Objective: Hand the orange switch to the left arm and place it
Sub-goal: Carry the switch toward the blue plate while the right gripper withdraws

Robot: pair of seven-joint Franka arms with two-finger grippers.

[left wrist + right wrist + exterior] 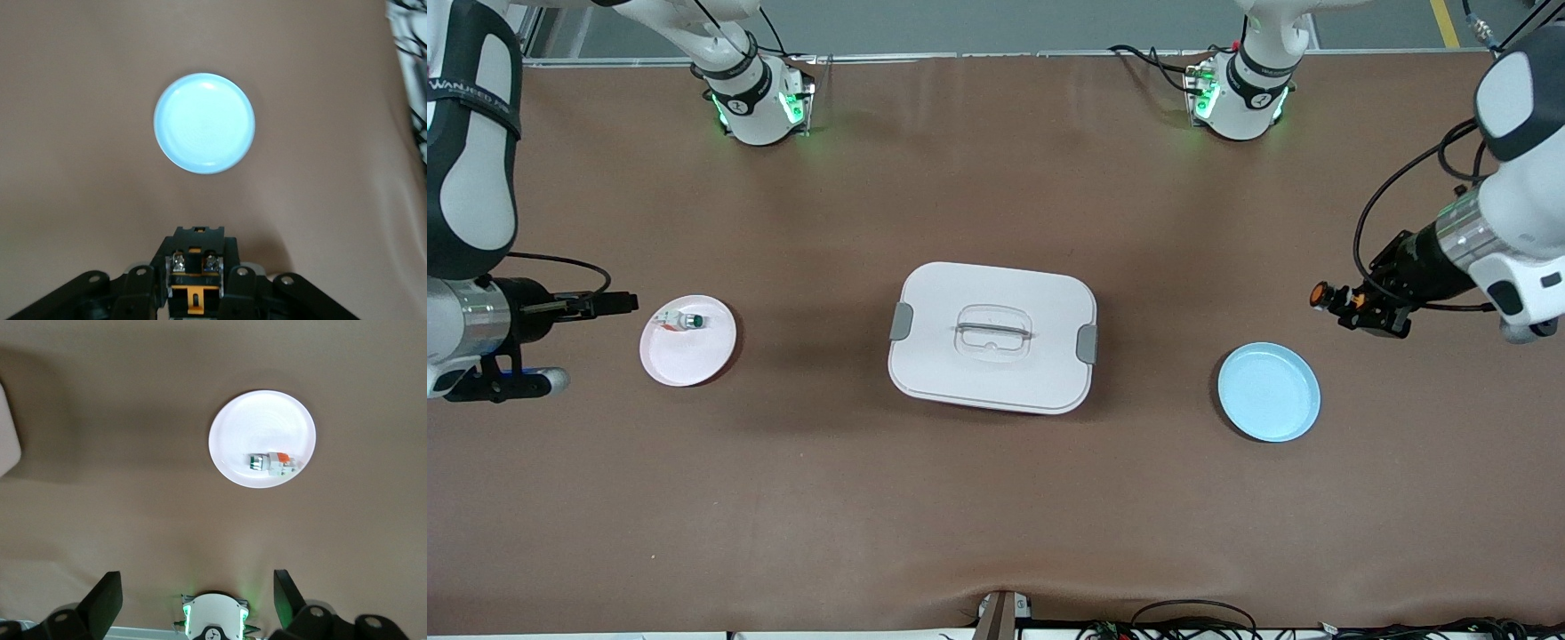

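The switch (1327,296) is a small black cylinder with an orange band at its tip and a blocky black body carrying orange tabs. It is held in the air by the left gripper (1356,300), whose fingers are clamped on the body. In the left wrist view the switch (195,267) sits pinched between the fingers, metal screw terminals facing the camera.

Taking the box (992,338) as the middle of a clock face in the front view, the switch hangs over bare table (996,498) at about 3 o'clock, well apart from the box. The blue plate (1269,392) lies at roughly 4 o'clock, and the switch is just off that plate's 1 o'clock edge, up in the air and not over it. The left arm (1507,222) comes in from its end of the table with the gripper pointing almost straight down.

The right gripper (609,303) hovers at 9 o'clock from the box, just beside the white plate (687,340), its fingers spread wide with nothing between them; the right wrist view shows the two fingers (105,600) well apart. The right gripper (467,178) also points mostly down and waits there. On the white plate rests a small white part (686,321) with a green button.

The box is white, with rounded corners, grey latches at both ends and a clear handle recess in its lid.
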